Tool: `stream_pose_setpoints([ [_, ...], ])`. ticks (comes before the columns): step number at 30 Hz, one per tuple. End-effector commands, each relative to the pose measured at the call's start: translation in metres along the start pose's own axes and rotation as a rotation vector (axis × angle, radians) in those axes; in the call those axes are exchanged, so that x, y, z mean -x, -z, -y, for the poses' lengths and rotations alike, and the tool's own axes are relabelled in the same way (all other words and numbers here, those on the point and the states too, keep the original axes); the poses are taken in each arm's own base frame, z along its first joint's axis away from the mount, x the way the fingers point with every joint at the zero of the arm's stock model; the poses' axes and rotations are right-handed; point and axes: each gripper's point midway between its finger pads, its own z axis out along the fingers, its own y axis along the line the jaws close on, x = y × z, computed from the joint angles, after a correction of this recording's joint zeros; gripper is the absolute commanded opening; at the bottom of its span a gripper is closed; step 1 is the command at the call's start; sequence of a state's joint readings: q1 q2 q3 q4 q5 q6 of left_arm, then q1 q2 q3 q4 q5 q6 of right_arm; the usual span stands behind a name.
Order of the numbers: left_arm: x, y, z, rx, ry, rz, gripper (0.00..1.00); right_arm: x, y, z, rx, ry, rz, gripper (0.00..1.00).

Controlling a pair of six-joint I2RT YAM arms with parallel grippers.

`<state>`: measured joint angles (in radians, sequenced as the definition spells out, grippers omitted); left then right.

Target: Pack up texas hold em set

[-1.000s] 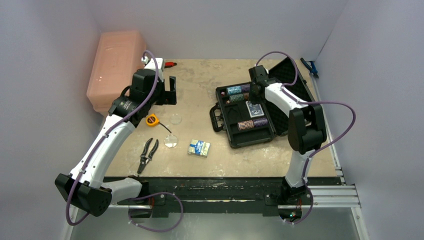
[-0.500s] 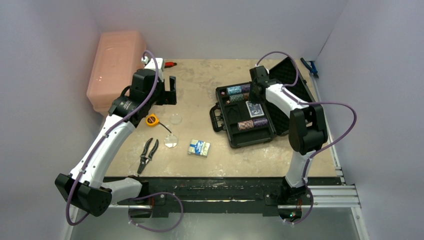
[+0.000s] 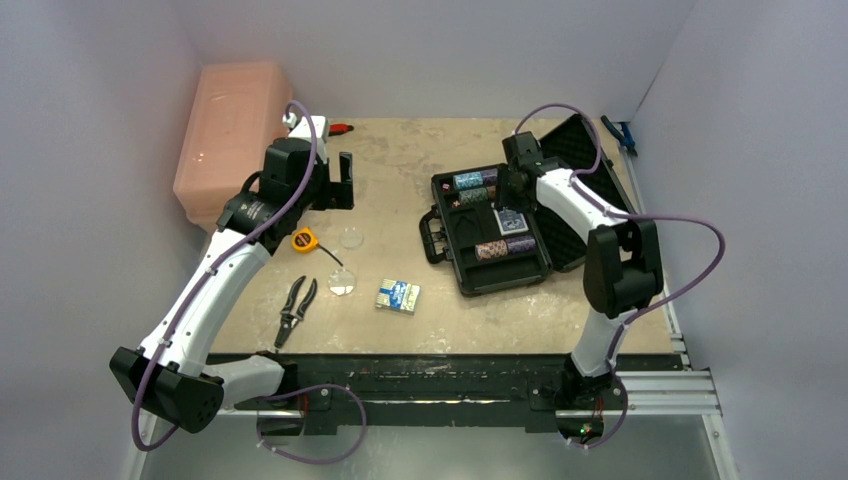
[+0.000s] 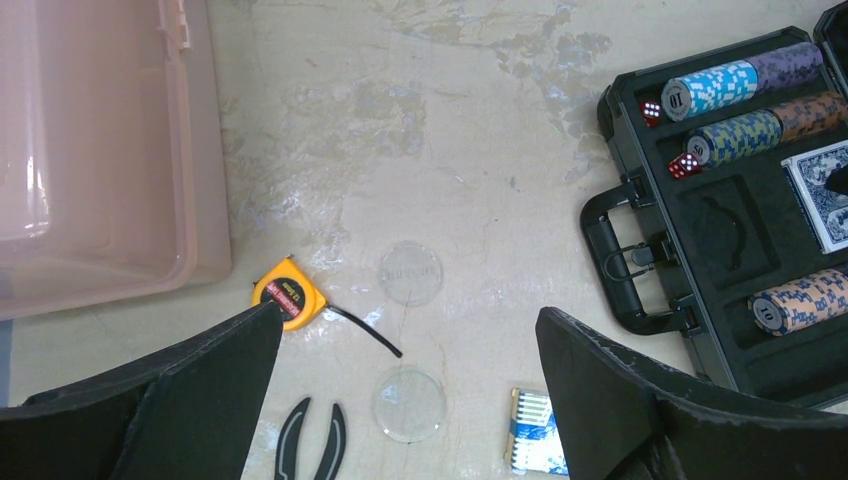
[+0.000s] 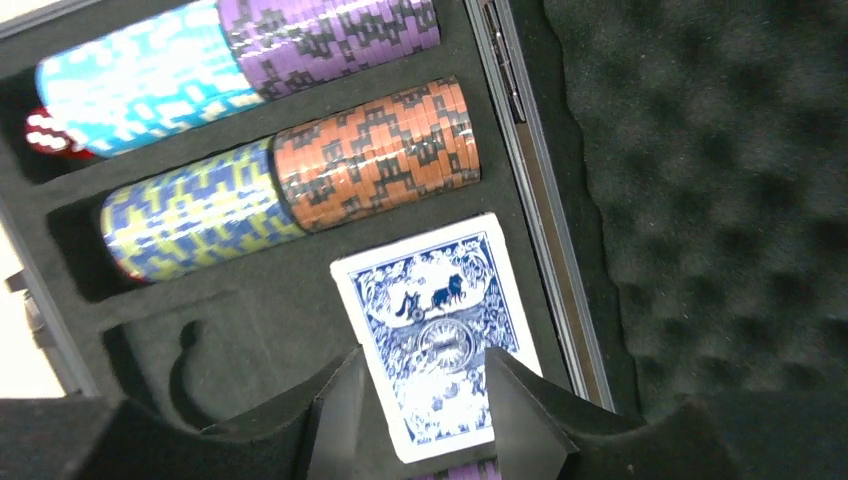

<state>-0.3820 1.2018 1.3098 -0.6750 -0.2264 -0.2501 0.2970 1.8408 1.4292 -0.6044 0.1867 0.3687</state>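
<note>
Right wrist view: the right end effector point(image 5: 425, 405) hangs low over a blue-backed deck point(image 5: 432, 300) lying flat in its foam slot inside the open case point(image 5: 265, 300), beside the orange chips point(image 5: 375, 150). Its fingers stand a narrow gap apart and seem to grip nothing. Two red dice point(image 4: 684, 166) sit in the case at the handle end of the chip rows.

Outside the case, on its handle side, a second deck point(image 3: 398, 296) lies on the counter point(image 3: 420, 160) with two pale discs point(image 4: 410, 272) farther out. Above them the left end effector point(image 4: 407, 320) waits, spread wide and empty.

The step in hand looks like grasping the first deck. Done well, it probably means a straight lift out of the case, so the fingers do not catch a card edge and drag the deck from its slot. The empty pocket point(image 4: 722, 215) next to it looks meant for the second deck.
</note>
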Motion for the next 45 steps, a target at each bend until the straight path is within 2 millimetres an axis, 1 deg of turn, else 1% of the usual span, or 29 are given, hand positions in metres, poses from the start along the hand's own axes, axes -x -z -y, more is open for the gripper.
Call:
stream_pose_setpoints([
  [1,0.004,0.002,0.0,0.006,0.012,0.025,1.0,0.017,0.042,-0.011,0.083,0.036,0.084,0.53],
  [3,0.001,0.0,0.0,0.005,0.019,0.013,1.0,0.019,0.053,-0.019,0.134,0.063,0.111,0.57],
  [6,-0.006,0.001,0.0,0.007,0.027,-0.008,1.0,0.018,0.068,-0.035,0.202,0.117,0.153,0.7],
  [9,-0.016,0.005,-0.001,0.005,0.038,-0.029,1.0,0.015,0.085,-0.053,0.263,0.176,0.198,0.78],
  [13,-0.032,0.014,-0.007,0.014,0.038,-0.055,1.0,0.006,0.103,-0.081,0.354,0.278,0.24,0.86],
  [15,-0.04,0.021,-0.011,0.021,0.034,-0.06,1.0,0.002,0.11,-0.089,0.382,0.323,0.255,0.9],
  [18,-0.055,0.03,-0.018,0.033,0.024,-0.083,1.0,-0.009,0.127,-0.107,0.473,0.41,0.272,0.99],
  [21,-0.072,0.035,-0.025,0.05,0.012,-0.104,1.0,-0.024,0.145,-0.123,0.539,0.507,0.308,0.99],
  [23,-0.081,0.037,-0.03,0.063,0.003,-0.11,1.0,-0.038,0.157,-0.136,0.581,0.576,0.329,0.99],
  [26,-0.092,0.039,-0.037,0.084,-0.009,-0.12,1.0,-0.056,0.168,-0.149,0.635,0.656,0.365,0.99],
  [28,-0.097,0.038,-0.039,0.092,-0.015,-0.125,1.0,-0.066,0.171,-0.155,0.668,0.68,0.376,0.99],
  [33,-0.096,0.034,-0.038,0.094,-0.022,-0.125,1.0,-0.084,0.172,-0.17,0.717,0.717,0.321,0.99],
  [37,-0.094,0.035,-0.045,0.126,-0.032,-0.114,1.0,-0.102,0.171,-0.185,0.758,0.78,0.288,0.99],
  [41,-0.091,0.039,-0.054,0.175,-0.032,-0.092,1.0,-0.118,0.169,-0.201,0.802,0.829,0.274,0.97],
  [45,-0.084,0.051,-0.073,0.276,0.002,-0.038,1.0,-0.137,0.163,-0.219,0.84,0.891,0.249,0.95],
])
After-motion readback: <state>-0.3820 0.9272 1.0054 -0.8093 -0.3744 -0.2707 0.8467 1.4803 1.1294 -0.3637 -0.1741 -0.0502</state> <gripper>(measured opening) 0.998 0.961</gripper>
